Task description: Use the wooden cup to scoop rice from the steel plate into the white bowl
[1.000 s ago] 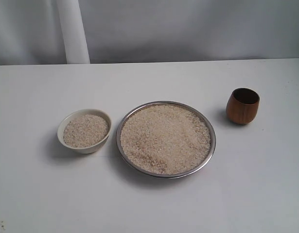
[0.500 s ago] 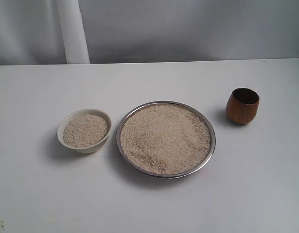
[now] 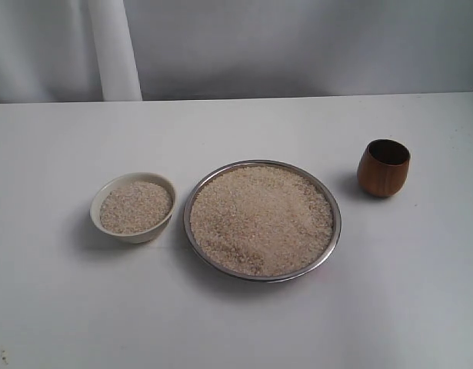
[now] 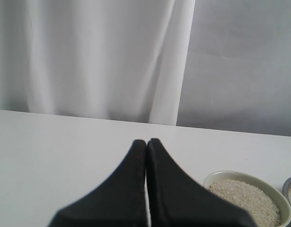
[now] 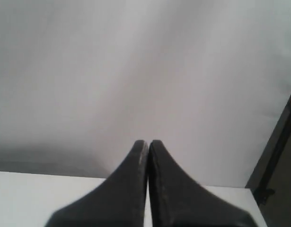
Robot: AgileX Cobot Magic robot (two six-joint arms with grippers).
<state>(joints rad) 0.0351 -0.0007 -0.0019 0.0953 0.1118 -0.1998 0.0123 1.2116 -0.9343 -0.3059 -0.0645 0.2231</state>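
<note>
White table (image 3: 244, 330), matte, fills most of the exterior view. Pale grey backdrop (image 3: 313, 46) stands behind its far edge. White curtain fold (image 3: 113, 50) hangs upright down to that edge, left of centre. The left wrist view shows the curtain in broad soft folds beside the grey panel. Tiny dark specks (image 3: 4, 357) on the table near the front-left corner, possibly marks or debris, too small to tell. Right wrist view shows a dark slanted post (image 5: 277, 151) just past the table's edge.

Steel plate (image 3: 334, 201) mid-bench (image 3: 236, 323) holding rice (image 3: 261, 219), white bowl (image 3: 133, 207) just left of it, wooden cup (image 3: 384, 167) right, slightly behind
</note>
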